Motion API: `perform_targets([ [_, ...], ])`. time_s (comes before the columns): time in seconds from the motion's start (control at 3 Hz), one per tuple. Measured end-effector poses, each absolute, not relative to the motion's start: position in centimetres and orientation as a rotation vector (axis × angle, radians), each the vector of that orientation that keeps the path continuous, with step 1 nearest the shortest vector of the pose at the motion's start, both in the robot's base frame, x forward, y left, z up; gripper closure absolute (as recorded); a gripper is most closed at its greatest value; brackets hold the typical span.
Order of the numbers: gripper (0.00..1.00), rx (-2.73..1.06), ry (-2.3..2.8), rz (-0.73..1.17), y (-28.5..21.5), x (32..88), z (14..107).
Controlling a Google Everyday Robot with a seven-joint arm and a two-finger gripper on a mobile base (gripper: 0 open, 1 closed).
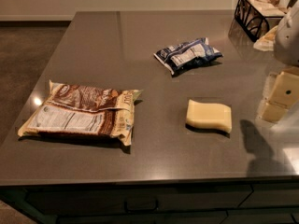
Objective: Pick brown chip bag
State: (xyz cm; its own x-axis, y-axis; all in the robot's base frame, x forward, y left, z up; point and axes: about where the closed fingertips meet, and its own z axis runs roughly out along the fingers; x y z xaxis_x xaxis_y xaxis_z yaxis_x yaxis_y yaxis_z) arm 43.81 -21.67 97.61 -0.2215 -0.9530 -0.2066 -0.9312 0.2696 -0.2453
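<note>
The tool [279, 98] hangs at the right edge over the grey tabletop [140, 45], whether spread or closed I cannot tell, while the brown chip bag [81, 113] lies flat and untouched well to its left, beyond a pale yellow block [209, 115], so the pick has seemingly not begun.

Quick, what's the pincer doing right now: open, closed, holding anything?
Pincer: at the right edge of the counter, far from the brown chip bag; empty, open or closed cannot be told.
</note>
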Motion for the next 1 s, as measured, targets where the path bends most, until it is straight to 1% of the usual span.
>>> perform_targets([
  [0.33, 0.00, -1.725, 2.232, -0.098, -21.7, 43.8, 97.6],
  [0.67, 0.00, -1.711, 2.219, -0.041, -19.3, 45.2, 97.6],
  [1.0, 0.00, -1.720, 2.195, -0.022, -14.7, 47.3, 97.1],
])
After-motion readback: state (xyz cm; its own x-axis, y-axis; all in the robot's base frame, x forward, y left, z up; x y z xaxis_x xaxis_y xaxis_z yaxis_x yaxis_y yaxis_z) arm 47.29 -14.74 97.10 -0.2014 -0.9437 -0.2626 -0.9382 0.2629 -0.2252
